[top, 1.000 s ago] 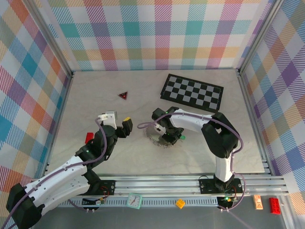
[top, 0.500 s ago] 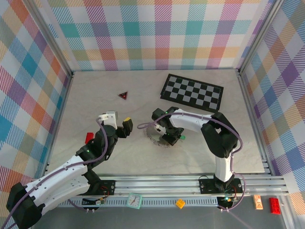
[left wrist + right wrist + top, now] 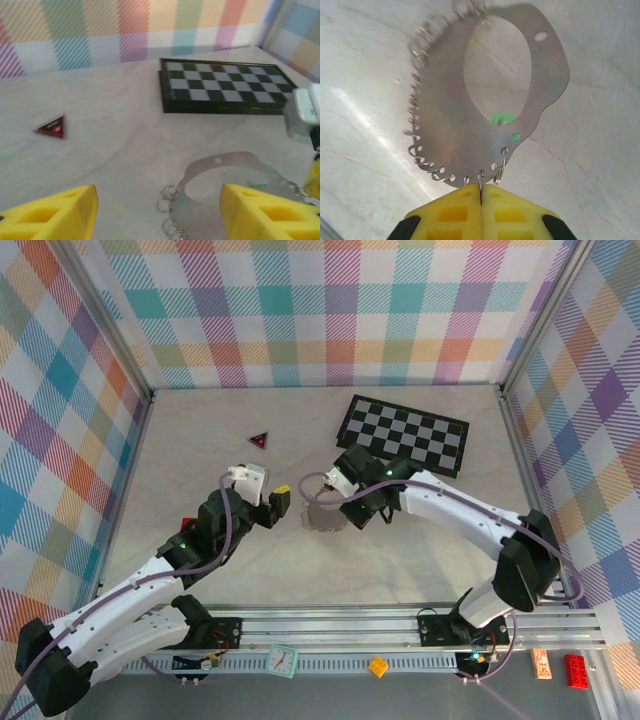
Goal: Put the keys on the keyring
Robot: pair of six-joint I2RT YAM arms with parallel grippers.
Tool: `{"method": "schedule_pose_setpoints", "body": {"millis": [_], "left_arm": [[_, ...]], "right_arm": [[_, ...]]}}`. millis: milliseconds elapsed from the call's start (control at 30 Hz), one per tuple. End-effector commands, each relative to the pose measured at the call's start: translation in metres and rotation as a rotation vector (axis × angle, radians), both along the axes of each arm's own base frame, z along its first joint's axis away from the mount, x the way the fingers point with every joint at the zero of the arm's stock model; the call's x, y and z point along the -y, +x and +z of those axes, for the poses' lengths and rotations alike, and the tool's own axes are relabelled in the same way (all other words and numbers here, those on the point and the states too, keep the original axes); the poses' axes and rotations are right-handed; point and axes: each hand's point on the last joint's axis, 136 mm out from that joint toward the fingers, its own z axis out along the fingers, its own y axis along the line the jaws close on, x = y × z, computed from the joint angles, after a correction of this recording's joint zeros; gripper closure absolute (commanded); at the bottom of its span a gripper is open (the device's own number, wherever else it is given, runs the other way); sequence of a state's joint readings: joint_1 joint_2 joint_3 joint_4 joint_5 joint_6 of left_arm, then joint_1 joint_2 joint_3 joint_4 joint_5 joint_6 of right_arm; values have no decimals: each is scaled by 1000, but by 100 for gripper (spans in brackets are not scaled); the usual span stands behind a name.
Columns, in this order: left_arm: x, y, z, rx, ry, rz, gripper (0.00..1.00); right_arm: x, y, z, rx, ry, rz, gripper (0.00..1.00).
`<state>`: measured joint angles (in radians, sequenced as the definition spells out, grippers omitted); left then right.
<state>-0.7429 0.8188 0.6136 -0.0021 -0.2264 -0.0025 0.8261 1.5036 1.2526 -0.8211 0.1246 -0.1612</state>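
Right gripper point(image 3: 481, 192): clenched on keyring point(image 3: 440, 130) rim.
Left gripper point(image 3: 157, 212): released, empty.
Handling: likely thin, stiff, slick; pinch the rim.

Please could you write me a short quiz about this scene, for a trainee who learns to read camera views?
1. True or false: the right gripper is shut on the edge of the keyring.
2. In the top view, what lies left of the chessboard? A. red triangle B. cup C. book
3. Fill in: the jaws of the left gripper stand ____.
Key: 1 true; 2 A; 3 open.
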Motion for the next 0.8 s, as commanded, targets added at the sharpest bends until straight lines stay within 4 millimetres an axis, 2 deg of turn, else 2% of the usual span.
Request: {"method": "schedule_pose_setpoints", "body": {"millis": [0, 167, 333, 500, 600, 767], "left_arm": [[22, -13, 11, 53, 92, -193, 39], [32, -20, 7, 64, 207, -301, 44], [44, -31, 6, 60, 264, -423, 53], [53, -46, 0, 111, 302, -548, 56], [56, -54, -13, 150, 367, -629, 64], [63, -64, -18, 165, 326, -691, 63]], "right_arm": [[-20, -16, 18, 0, 135, 126, 100], [-38, -38, 50, 15, 308, 270, 100], [-43, -42, 58, -1, 338, 290, 100], [-49, -52, 66, -1, 378, 373, 100], [-52, -60, 76, 19, 422, 441, 100], [-54, -69, 85, 59, 469, 518, 100]]}}
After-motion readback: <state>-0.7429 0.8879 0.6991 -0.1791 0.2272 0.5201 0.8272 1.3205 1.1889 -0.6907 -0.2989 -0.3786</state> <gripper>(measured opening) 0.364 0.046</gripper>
